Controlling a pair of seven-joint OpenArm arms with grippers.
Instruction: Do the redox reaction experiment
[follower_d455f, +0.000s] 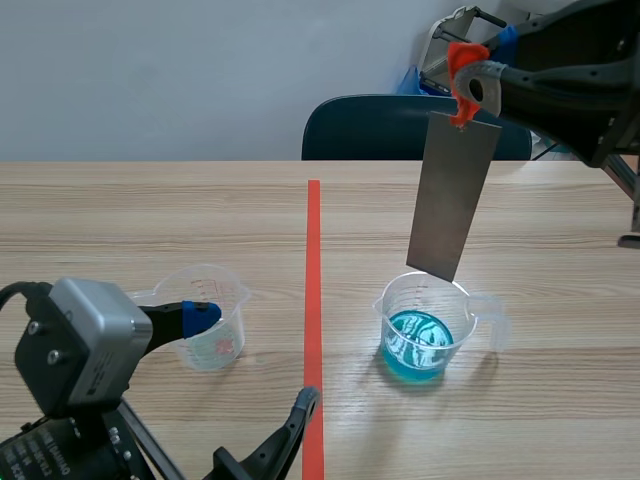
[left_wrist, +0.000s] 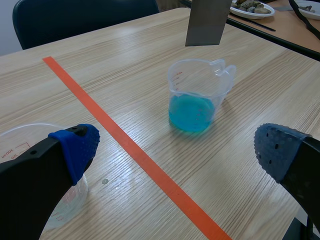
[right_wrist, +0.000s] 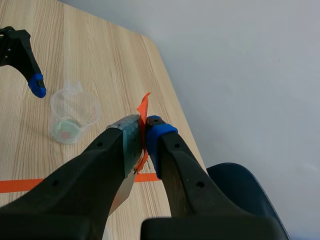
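Hanging from right pincer (follower_d455f: 468, 82), metal strip (follower_d455f: 452, 195) above beaker (follower_d455f: 400, 298)

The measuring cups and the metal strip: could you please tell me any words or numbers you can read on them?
None can be read.
Cup without blue liquid: red scale print, too blurred.
Cup of blue liquid: red marks near rim, too small.
Metal strip: no print visible.

I'm watching a wooden tabletop (follower_d455f: 150, 220) carrying two plastic cups.
A cup of blue liquid (follower_d455f: 425, 335) is sitting right of the orange tape line (follower_d455f: 313, 300), a clear cup (follower_d455f: 208, 330) left of it, both toward the tabletop's near edge.
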